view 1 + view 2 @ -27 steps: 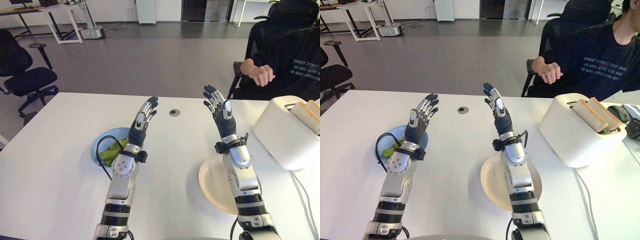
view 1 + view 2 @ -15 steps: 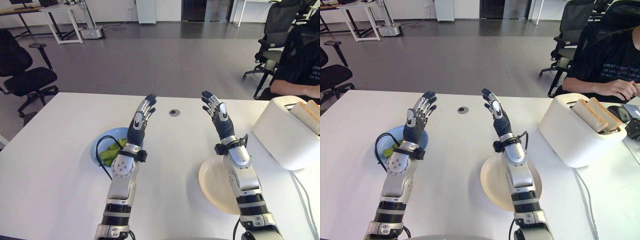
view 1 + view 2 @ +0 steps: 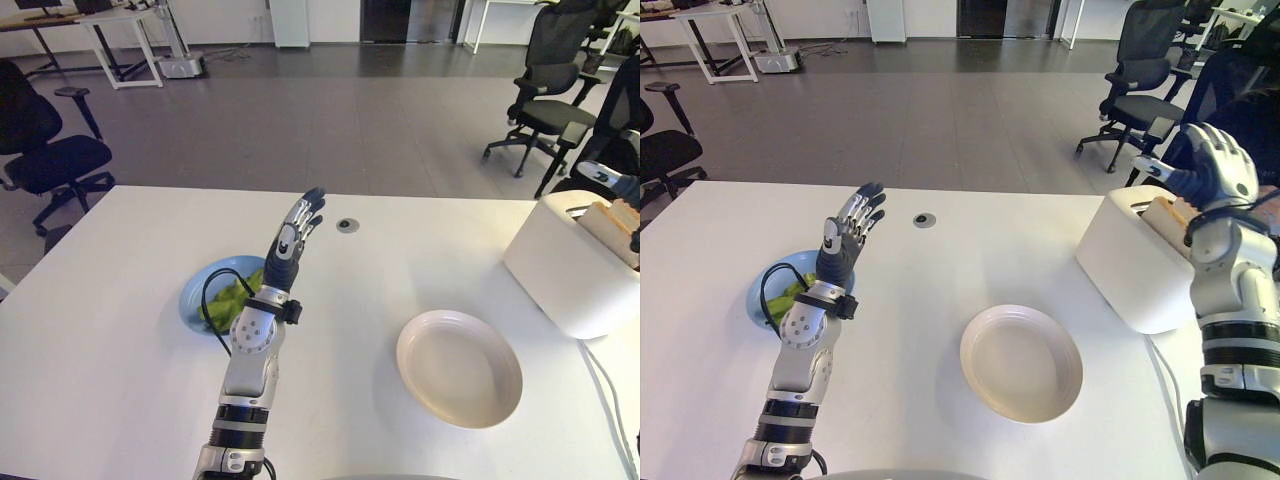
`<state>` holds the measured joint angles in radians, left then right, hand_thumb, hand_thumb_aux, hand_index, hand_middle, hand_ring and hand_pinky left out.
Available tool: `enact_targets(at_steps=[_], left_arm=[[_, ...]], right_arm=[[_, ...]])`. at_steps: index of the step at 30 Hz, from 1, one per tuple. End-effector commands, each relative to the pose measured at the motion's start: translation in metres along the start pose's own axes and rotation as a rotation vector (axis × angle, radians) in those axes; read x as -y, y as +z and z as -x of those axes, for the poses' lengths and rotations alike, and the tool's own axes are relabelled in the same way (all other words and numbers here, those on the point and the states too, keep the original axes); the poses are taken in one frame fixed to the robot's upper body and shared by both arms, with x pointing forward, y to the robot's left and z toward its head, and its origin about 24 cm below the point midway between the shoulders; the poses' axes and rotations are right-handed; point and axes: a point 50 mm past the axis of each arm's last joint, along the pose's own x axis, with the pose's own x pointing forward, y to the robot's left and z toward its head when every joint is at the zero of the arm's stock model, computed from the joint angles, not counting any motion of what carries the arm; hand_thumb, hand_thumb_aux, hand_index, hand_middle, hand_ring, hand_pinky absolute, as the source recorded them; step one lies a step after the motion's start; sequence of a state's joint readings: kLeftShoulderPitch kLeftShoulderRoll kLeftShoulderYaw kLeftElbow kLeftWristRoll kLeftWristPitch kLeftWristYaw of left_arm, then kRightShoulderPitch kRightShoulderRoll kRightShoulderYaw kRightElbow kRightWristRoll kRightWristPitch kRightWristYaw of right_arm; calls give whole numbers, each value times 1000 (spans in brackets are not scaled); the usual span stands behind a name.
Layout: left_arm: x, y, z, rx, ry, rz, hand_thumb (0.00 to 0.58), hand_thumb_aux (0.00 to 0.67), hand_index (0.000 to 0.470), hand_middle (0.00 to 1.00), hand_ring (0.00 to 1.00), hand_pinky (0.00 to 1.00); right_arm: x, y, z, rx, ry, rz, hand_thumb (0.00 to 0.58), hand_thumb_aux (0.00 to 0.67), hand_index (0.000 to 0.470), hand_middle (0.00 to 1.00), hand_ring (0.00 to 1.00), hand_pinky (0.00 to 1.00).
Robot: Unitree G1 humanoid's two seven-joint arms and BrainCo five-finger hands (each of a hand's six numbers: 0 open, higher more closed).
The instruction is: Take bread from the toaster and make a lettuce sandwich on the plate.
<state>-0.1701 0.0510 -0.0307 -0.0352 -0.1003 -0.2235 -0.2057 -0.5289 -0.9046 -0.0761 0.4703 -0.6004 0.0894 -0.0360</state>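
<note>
A white toaster (image 3: 1130,270) stands at the table's right side with bread (image 3: 1165,212) sticking up from its slot. My right hand (image 3: 1210,170) is directly above that slot, its back toward the camera, close over the bread. The cream plate (image 3: 1020,365) lies bare in front of the toaster, near the table's middle. A blue bowl (image 3: 755,300) with green lettuce (image 3: 225,300) sits on the left. My left hand (image 3: 293,235) is raised over the bowl's far right rim, fingers spread and holding nothing.
A black cable (image 3: 207,300) loops from my left wrist across the bowl. A round grommet (image 3: 924,219) is set in the table near its far edge. The toaster's cord (image 3: 1165,385) runs along the right side. Office chairs (image 3: 1135,80) stand beyond the table.
My right arm has swung from above the plate out to the right over the toaster's slot. The left hand has tilted slightly to the right. The plate now lies uncovered.
</note>
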Motion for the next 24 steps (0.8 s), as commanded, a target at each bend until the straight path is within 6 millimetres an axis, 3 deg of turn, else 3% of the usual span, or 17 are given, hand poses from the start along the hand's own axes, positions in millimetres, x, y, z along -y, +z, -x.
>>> enact_targets(at_steps=[1,9,10,11,21,24], left_arm=[[1,-2,1,-11,-1,13,0,0,0,0,0,0],[3,-5,4,-27,-12,18,0,0,0,0,0,0],[2,-5,5,-30,-13,19,0,0,0,0,0,0],[2,-6,5,-31,-13,19,0,0,0,0,0,0],[1,-15,7,-67,-7,26,0,0,0,0,0,0],[0,-16,7,-71,-7,27,0,0,0,0,0,0]], right_arm=[[2,-38,2,-167,72,84,0,0,0,0,0,0],[-17,-53,5,-248,181,53,0,0,0,0,0,0],[-20,-53,5,-243,197,58,175,110,77,0,0,0],[-23,-53,6,-237,212,55,580,670,470,0,0,0],[-21,-38,0,-160,167,0,580,670,470,0,0,0],[0,-30,-6,-103,5,-29,580,670,470,0,0,0]])
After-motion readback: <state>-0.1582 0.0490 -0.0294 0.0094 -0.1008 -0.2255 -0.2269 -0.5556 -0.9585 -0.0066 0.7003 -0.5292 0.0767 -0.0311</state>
